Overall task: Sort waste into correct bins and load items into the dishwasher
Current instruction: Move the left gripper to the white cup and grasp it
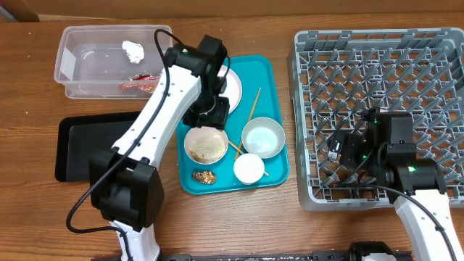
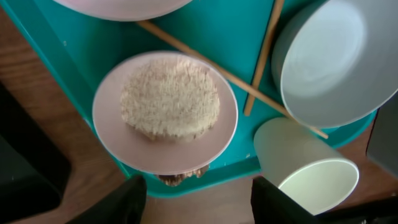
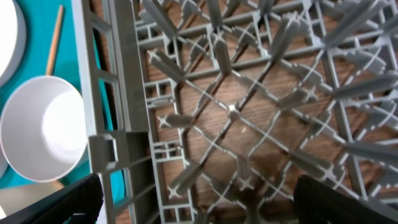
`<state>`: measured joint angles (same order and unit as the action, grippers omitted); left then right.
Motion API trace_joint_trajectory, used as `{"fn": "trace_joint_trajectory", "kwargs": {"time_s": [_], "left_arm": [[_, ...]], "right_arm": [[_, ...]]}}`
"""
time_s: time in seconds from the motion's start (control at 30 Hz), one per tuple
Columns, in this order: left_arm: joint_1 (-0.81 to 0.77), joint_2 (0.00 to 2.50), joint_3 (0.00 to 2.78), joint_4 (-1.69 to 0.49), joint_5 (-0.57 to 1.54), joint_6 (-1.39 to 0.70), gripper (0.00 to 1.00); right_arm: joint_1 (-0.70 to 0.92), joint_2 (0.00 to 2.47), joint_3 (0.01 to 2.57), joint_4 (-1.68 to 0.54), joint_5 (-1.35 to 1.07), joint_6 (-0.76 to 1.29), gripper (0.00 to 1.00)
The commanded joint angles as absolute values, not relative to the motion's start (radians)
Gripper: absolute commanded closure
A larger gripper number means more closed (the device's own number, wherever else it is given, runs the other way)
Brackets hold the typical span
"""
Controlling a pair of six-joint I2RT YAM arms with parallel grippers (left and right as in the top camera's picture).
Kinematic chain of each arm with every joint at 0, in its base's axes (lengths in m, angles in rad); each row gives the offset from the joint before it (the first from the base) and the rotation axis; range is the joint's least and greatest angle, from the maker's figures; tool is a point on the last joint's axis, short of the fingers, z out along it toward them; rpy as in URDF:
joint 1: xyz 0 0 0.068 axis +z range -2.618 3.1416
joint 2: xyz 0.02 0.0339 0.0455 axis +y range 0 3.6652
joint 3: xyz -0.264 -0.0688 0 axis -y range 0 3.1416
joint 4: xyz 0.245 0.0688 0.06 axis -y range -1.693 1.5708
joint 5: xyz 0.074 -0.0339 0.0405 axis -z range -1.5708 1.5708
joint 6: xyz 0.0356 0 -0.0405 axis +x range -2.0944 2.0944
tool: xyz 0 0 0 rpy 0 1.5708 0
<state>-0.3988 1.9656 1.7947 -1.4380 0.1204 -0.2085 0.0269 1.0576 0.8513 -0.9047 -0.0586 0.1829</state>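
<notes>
Below spread left tool [image 2: 200, 184]: bowl of rice [image 2: 165, 112].

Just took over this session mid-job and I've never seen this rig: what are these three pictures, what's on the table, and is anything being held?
Two robot arms work at a wooden table. The overhead view looks straight down; the other two come from a camera on each wrist, looking past that arm's own jaws. The left arm hangs over a teal tray carrying a bowl of rice, a pale blue bowl, a white cup, chopsticks, a brown lump and a plate partly hidden by the arm. The right arm hangs over the grey rack; no dishes show in it. A clear tub holds a tissue and a red wrapper; a black tray lies below it in that view. Both arms' jaws stand open, holding nothing.
</notes>
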Motion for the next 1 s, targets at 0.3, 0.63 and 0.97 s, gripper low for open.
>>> {"fn": "trace_joint_trajectory", "kwargs": {"time_s": [0.3,0.63,0.97], "left_arm": [[-0.565,1.928,1.797,-1.581,0.041,-0.296,0.41],[-0.702,1.741,1.782,-1.658,-0.123,-0.435,0.39],[-0.686,1.394,1.492,-1.507,-0.228,-0.521,0.24]], "right_arm": [[-0.009,1.031,0.962,-1.102,-0.042,0.263,0.00],[-0.126,0.942,1.021,-1.266,-0.001,0.263,0.00],[-0.138,0.906,1.021,-1.262,-0.001,0.263,0.00]]}}
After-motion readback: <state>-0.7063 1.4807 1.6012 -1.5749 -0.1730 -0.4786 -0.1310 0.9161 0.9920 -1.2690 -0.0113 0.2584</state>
